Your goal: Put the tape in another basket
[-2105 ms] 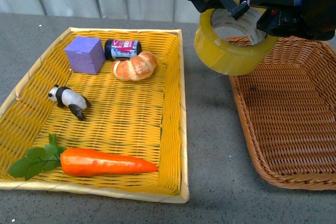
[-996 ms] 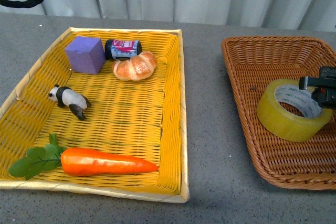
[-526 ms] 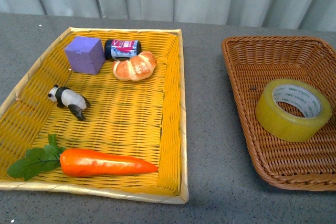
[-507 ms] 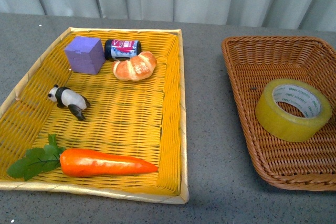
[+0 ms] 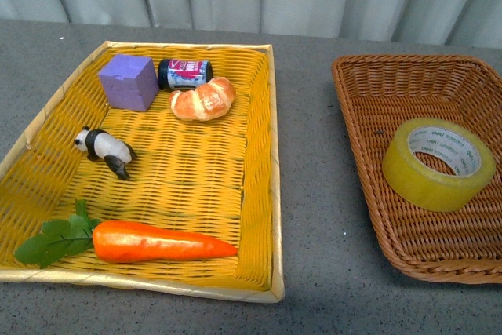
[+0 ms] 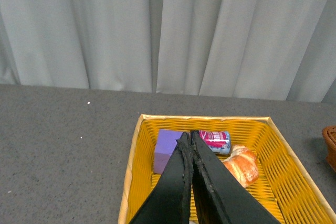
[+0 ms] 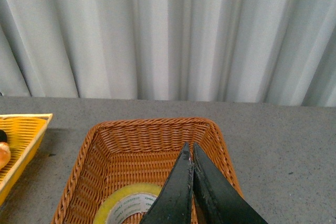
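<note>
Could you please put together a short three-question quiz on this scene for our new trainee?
1. True or false: the tape lies inside the brown basket.
2. Which thing in the yellow tray lies nearest the camera in the front view: A) croissant, B) carrot, C) panda figure?
3. How do the jaws of the right gripper stand?

Key: 1. True. 2. B. 3. Shut, holding nothing, raised above the basket.
</note>
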### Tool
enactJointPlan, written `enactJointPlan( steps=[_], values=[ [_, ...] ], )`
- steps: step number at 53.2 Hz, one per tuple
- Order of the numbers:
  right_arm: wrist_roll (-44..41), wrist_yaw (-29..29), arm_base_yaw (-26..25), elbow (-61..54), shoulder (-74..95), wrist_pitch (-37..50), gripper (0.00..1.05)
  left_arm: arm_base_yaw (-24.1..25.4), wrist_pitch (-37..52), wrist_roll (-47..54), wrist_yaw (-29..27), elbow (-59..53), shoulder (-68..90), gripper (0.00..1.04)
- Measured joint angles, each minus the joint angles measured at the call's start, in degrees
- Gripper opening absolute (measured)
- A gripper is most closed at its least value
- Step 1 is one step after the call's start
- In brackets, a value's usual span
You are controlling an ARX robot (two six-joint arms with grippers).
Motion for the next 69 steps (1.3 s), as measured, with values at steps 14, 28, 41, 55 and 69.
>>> enactJointPlan(
  steps=[14, 28, 41, 55, 69],
  values=[
    [0.00, -0.02, 0.00, -2.56, -17.42, -14.34, 0.01, 4.57, -0.70, 0.04, 4.52, -7.30, -7.17, 0.04],
    [0.00, -0.04, 0.00, -4.87, -28.98, -23.71, 0.01, 5.01, -9.68, 0.07, 4.79, -10.14, -19.45, 0.04],
    [0.00, -0.04, 0.00, -5.73, -39.60, -32.98, 0.01, 5.01, -18.80, 0.07, 4.83, -11.13, -30.23, 0.04],
    [0.00, -0.04, 0.00, -5.79, -49.37, -42.07, 0.01, 5.01, -29.03, 0.07, 4.83, -11.17, -41.46, 0.04],
    [0.00, -0.04, 0.00, -5.79, -55.93, -48.37, 0.01, 5.01, -36.09, 0.07, 4.83, -11.19, -48.92, 0.04]
  ],
)
